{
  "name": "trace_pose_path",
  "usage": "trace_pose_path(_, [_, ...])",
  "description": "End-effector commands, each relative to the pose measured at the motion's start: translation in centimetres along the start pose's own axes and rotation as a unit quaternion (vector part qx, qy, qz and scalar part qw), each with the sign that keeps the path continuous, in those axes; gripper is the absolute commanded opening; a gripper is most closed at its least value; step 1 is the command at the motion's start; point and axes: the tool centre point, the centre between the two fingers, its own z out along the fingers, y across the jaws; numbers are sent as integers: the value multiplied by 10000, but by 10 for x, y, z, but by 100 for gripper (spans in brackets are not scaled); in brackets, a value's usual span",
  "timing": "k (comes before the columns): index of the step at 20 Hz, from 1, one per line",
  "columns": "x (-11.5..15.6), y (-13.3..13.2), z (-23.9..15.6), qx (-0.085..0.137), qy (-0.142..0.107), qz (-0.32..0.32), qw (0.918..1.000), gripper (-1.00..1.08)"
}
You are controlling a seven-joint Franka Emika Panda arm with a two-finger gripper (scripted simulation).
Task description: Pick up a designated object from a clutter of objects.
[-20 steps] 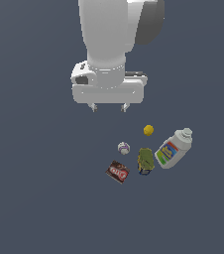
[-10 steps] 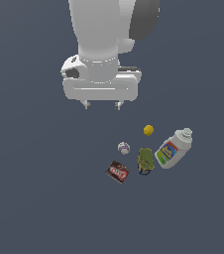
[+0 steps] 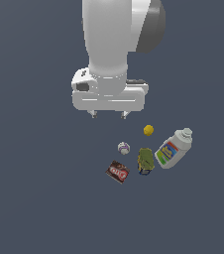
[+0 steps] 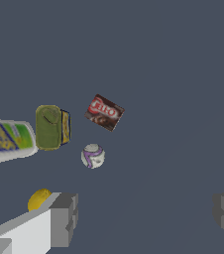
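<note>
The designated object, a small can (image 3: pixel 145 161) (image 4: pixel 51 127) with an olive-green top and a dark blue side with yellow marks, sits in the clutter of objects between the white labelled bottle (image 3: pixel 174 148) (image 4: pixel 6 140) and the brown-red box (image 3: pixel 117 171) (image 4: pixel 104 112). A white-purple ball (image 3: pixel 123 147) (image 4: pixel 92 156) and a yellow ball (image 3: pixel 148 130) (image 4: pixel 38 199) lie close by. My gripper (image 3: pixel 108 114) (image 4: pixel 146 213) hangs open above the floor, up and toward the exterior view's left of the can, holding nothing.
The five items lie on a plain dark grey floor (image 3: pixel 44 208). The arm's white wrist body (image 3: pixel 111 94) hangs over the area behind the clutter in the exterior view.
The arm has shifted toward the exterior view's left and slightly up over the last second, then back a little lower. The five objects have not moved.
</note>
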Motion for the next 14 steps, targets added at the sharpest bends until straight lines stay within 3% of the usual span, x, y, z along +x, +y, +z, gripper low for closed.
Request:
trace_pose_path(1, [7,-11,13,-17,-1,0,10000,100])
trace_pose_path(14, [44,-108,127,-41,29,12,10000,100])
